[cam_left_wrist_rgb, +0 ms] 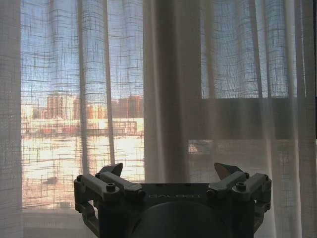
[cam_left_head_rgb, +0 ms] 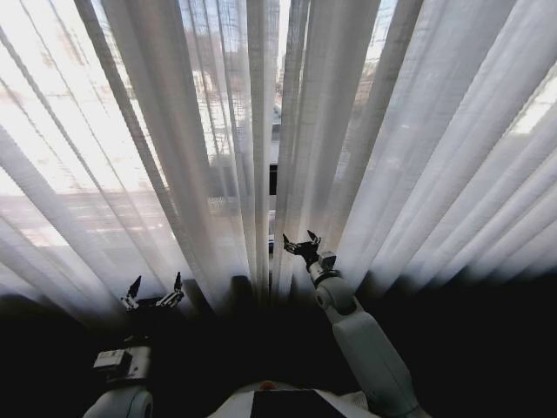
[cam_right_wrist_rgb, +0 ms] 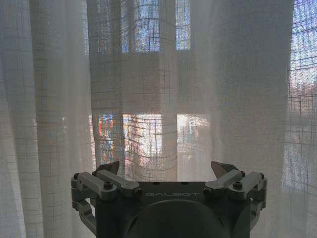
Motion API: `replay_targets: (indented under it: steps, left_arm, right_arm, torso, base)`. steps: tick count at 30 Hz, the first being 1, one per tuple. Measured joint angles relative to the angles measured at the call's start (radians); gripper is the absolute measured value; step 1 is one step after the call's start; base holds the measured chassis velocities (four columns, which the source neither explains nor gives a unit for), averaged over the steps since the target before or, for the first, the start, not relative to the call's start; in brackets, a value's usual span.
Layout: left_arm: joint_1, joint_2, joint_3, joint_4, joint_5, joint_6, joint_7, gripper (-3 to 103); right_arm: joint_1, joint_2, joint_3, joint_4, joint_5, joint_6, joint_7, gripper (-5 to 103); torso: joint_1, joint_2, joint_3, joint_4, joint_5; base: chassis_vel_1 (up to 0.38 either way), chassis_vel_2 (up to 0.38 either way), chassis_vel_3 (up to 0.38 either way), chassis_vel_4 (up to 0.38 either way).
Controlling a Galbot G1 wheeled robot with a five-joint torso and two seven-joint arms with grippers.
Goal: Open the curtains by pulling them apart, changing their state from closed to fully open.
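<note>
**Curtains: closed, thin gap at centre**

Curtains [cam_left_head_rgb: 365, 131]: sheer white fabric, fine open weave, long vertical pleats. They span the full width of the head view, hanging from the top down to a dark band at the bottom. Pleats fan outward left and right. The two panels nearly meet at centre; a narrow slit runs between them, with a dark bar visible through it. Daylight comes through the cloth. Buildings outside show as blurred shapes behind the weave in both wrist views. Folds overlap thickly in places, where the fabric reads more opaque. Hang is straight, not bunched to either side.
</note>
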Motion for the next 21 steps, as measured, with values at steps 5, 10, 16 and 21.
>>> replay_targets:
  steps: [5, 10, 16, 21]
  left_arm:
    - [-0.003, -0.002, 0.000, 0.001, -0.001, 0.005, 0.000, 100]
    - [-0.004, -0.003, -0.005, 0.002, -0.001, 0.007, 0.000, 100]
    - [0.004, -0.004, -0.004, 0.005, -0.001, 0.006, 0.000, 100]
    - [0.006, -0.006, 0.000, 0.005, 0.003, 0.002, 0.003, 100]
  right_arm:
    - [0.061, 0.006, -0.012, -0.056, 0.002, 0.001, 0.011, 100]
    - [0.096, 0.006, -0.015, -0.093, 0.012, 0.003, 0.018, 100]
    - [0.100, 0.003, -0.016, -0.085, 0.041, 0.003, 0.020, 89]
    - [0.090, 0.001, -0.014, -0.069, 0.041, 0.003, 0.023, 73]
  torso:
    - [0.000, 0.000, 0.000, 0.0001, 0.0000]
    - [0.000, 0.000, 0.000, 0.0000, 0.0000]
    - [0.000, 0.000, 0.000, 0.0000, -0.0001]
    - [0.000, 0.000, 0.000, -0.0001, 0.0000]
  base:
    - [0.000, 0.000, 0.000, 0.000]
    - [0.000, 0.000, 0.000, 0.000]
    - [0.000, 0.000, 0.000, 0.000]
    - [0.000, 0.000, 0.000, 0.000]
